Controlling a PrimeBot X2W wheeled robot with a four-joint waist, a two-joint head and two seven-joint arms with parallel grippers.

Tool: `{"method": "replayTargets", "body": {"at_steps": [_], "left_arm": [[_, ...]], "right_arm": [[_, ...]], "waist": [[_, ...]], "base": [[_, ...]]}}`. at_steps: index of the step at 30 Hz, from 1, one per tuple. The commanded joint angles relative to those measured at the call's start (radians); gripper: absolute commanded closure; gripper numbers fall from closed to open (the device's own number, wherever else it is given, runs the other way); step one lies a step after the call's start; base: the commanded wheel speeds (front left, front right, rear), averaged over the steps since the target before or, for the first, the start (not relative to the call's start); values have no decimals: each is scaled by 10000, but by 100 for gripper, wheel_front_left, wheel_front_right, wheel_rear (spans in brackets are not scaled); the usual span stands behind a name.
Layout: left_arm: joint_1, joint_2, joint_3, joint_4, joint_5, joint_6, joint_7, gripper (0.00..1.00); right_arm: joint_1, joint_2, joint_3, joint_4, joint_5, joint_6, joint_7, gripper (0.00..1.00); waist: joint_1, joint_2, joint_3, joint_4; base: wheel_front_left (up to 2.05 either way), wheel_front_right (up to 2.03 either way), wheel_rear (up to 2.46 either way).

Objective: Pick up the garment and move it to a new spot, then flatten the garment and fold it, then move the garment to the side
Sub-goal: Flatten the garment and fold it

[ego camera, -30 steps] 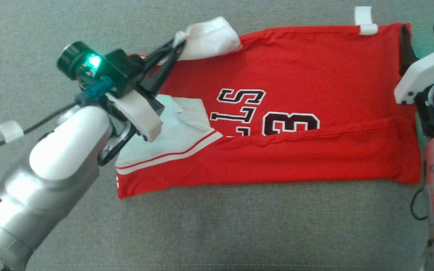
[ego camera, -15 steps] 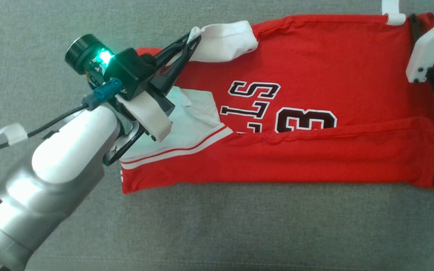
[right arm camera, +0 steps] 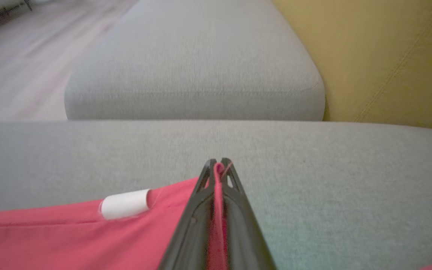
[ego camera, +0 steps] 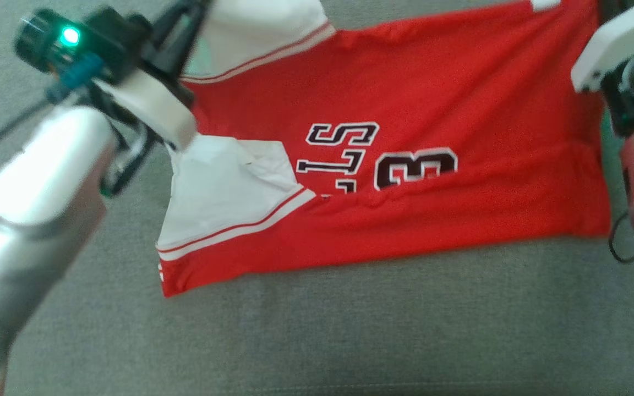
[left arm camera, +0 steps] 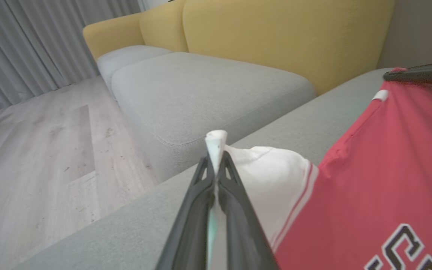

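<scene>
Head view: the red fabric jersey (ego camera: 460, 99) with white sleeves and black-and-white lettering lay spread across the grey woven sofa seat (ego camera: 317, 330). Its lettering faced up, its near hem was flat on the seat, and a narrow band of red was folded over along that near side.

Up at the seat's far left, the left gripper (ego camera: 193, 11) was clenched on the jersey's white sleeve (ego camera: 262, 22). In the left wrist view its two long dark fingers (left arm camera: 193, 217) were pressed tight together, with a tuft of white cloth poking out past the tips.

Over at the seat's far right, the right gripper (right arm camera: 219, 165) was clamped as well — in the right wrist view a thin sliver of red cloth ran between its fingers, right at the jersey's corner.

Between the two grips the jersey's far edge looked raised off the seat, the cloth sloping down to the seat on the near side. A small white tape tab (right arm camera: 124, 204) sat on the jersey's red edge, just beside the right gripper.

Beyond the seat stood a mustard-yellow upholstered backrest (left arm camera: 287, 33), and below the seat's far-left end was a pale wooden plank floor (left arm camera: 32, 142).
</scene>
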Motion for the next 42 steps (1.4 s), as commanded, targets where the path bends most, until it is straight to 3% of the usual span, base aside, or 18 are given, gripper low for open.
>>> {"method": "replayTargets", "body": {"at_steps": [1,11,21,33,42], "left_arm": [[-724,488,632,77,-95,52,-105,100],[-2092,-8,1045,2012,35,26,-1073,100],[-1612,-473,573,3412,122,-627,-1652,100],[279,119,-162,2343,-47,-833,-1165,100],[1787,666,-779,1032,-490,-774,265,100]], "right_arm": [[-413,116,222,-368,486,-9,-193,100],[-692,-83,1349,-960,2738,-9,-1058,100],[173,-639,2714,-1012,4394,-9,-965,100],[1902,-1866,4092,-1800,6439,-9,-12,100],[3219,-2952,5083,-2543,7521,-9,1769,100]], "waist": [[0,0,-85,-162],[0,0,-172,-462],[0,0,-662,-310],[0,0,-1651,99],[0,0,-2192,246]], "base": [[0,0,0],[0,0,0],[0,0,0],[0,0,0],[0,0,0]]}}
